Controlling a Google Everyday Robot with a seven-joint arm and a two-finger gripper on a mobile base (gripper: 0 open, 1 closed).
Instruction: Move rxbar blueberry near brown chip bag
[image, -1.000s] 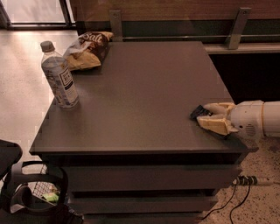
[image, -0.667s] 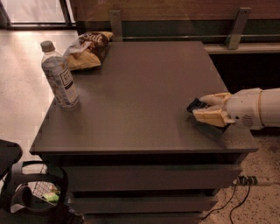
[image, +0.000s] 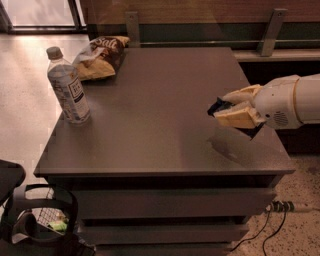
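My gripper (image: 231, 107) reaches in from the right, held a little above the right part of the dark table (image: 155, 125). Its pale fingers (image: 239, 117) are shut on the rxbar blueberry (image: 218, 106), whose dark navy end sticks out between them. The brown chip bag (image: 102, 56) lies crumpled at the table's far left corner, far from the gripper.
A clear water bottle (image: 68, 86) with a grey cap stands near the table's left edge, in front of the chip bag. Drawers sit under the tabletop. A dark chair or cart with a wire basket (image: 35, 225) is at the lower left. Cables lie on the floor at the right.
My gripper has lifted off the table's right edge with the bar and moved left, toward the table's middle. The bottle and the chip bag have not moved.
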